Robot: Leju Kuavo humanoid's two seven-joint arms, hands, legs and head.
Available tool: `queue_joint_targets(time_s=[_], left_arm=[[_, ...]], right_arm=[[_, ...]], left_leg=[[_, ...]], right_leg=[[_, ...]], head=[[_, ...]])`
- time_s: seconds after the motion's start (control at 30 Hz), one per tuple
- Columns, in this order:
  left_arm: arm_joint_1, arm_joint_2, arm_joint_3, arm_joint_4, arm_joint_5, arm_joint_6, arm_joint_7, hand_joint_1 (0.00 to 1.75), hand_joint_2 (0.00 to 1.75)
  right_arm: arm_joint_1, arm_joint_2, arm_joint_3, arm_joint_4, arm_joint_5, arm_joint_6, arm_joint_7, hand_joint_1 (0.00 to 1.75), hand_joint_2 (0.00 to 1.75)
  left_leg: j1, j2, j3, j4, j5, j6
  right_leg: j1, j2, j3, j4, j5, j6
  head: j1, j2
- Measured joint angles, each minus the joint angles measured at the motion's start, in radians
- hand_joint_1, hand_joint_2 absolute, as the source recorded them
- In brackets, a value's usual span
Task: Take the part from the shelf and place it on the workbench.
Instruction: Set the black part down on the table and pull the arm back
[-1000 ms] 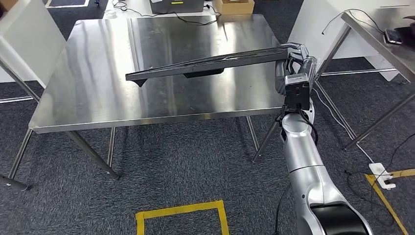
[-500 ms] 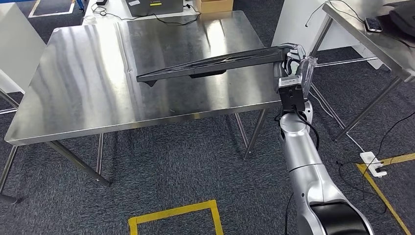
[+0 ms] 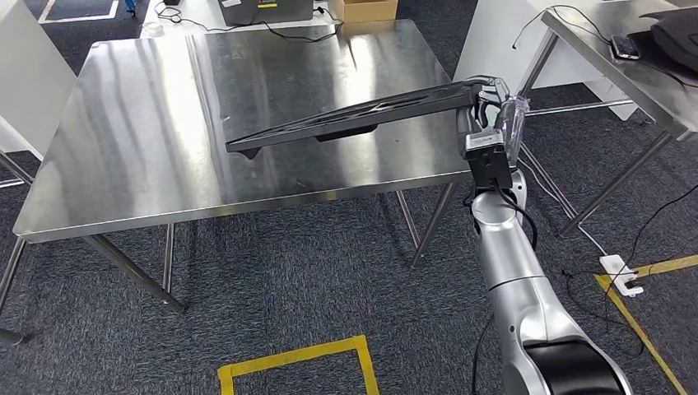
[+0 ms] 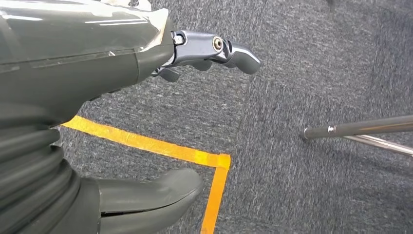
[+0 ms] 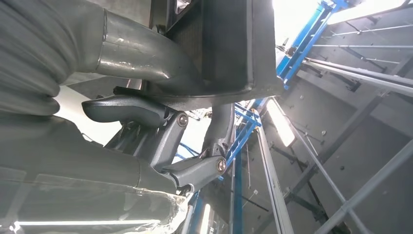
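Note:
A long, flat black part hangs slanted over the steel workbench, its far end lower and near the middle of the tabletop. My right hand grips its near end just past the bench's right edge. In the right wrist view the part sits between the thumb and fingers. My left hand hangs above the carpet with thumb and fingers apart and nothing in it.
Yellow tape marks a square on the dark carpet in front of the bench. A second steel table stands to the right with a dark device on it. Cables and a power strip lie on the floor at right. A cardboard box sits behind the bench.
The view has shifted slightly. The part's far end has dipped lower toward the tabletop while my right hand keeps hold of it at about the same spot.

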Motion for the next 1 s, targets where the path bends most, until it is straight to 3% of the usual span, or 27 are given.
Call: queue_joint_targets(time_s=[0.53,0.67,0.77,0.83,0.87,0.93,0.97,1.0], left_arm=[[0.0,0.002,0.0,0.0,0.0,-0.013,0.0,0.0,1.75],[0.0,0.006,0.001,0.0,0.0,-0.018,0.0,0.0,1.75],[0.0,0.008,0.002,0.0,0.0,-0.02,0.0,0.0,1.75],[0.0,0.008,0.002,0.0,0.0,-0.021,0.0,0.0,1.75],[0.0,0.008,0.002,0.0,0.0,-0.021,0.0,0.0,1.75],[0.001,0.008,0.003,0.0,0.001,-0.021,0.0,0.0,1.75],[0.003,0.007,0.004,0.0,0.001,-0.022,0.0,0.0,1.75],[0.004,0.006,0.004,0.0,0.001,-0.022,0.0,0.0,1.75]], right_arm=[[-0.005,-0.009,0.02,0.009,0.019,0.015,0.007,1.75,1.75],[-0.006,-0.009,0.029,0.009,0.025,0.026,0.012,1.75,1.75],[-0.01,-0.011,0.034,0.009,0.03,0.03,0.018,1.75,1.75],[-0.014,-0.012,0.037,0.009,0.032,0.031,0.02,1.75,1.75],[-0.016,-0.013,0.039,0.009,0.032,0.032,0.021,1.75,1.75],[-0.016,-0.015,0.041,0.01,0.033,0.034,0.023,1.75,1.75],[-0.015,-0.016,0.041,0.01,0.034,0.036,0.026,1.75,1.75],[-0.014,-0.016,0.042,0.01,0.037,0.038,0.028,1.75,1.75]], left_leg=[[0.003,0.001,-0.001,0.001,-0.001,0.003],[-0.001,0.001,-0.002,-0.001,-0.005,0.012],[0.0,0.004,0.009,-0.016,-0.006,0.032],[0.005,0.007,0.023,-0.023,-0.002,0.041],[0.007,0.009,0.027,-0.024,-0.002,0.042],[0.008,0.011,0.031,-0.024,-0.007,0.039],[0.01,0.011,0.033,-0.024,-0.01,0.036],[0.013,0.011,0.038,-0.023,-0.014,0.03]], right_leg=[[0.001,0.0,-0.001,-0.001,0.002,0.005],[-0.009,0.0,0.0,-0.004,0.004,0.014],[-0.01,-0.002,0.004,0.008,0.009,0.03],[-0.011,-0.01,-0.023,0.06,-0.019,0.03],[-0.012,-0.014,-0.053,0.114,-0.043,0.028],[-0.014,-0.016,-0.124,0.245,-0.088,0.027],[-0.016,-0.017,-0.147,0.28,-0.096,0.029],[-0.019,-0.018,-0.151,0.277,-0.088,0.036]], head=[[0.0,0.0],[-0.001,0.0],[-0.001,0.0],[0.0,0.0],[0.001,0.0],[0.002,0.0],[0.001,0.0],[0.002,0.0]])
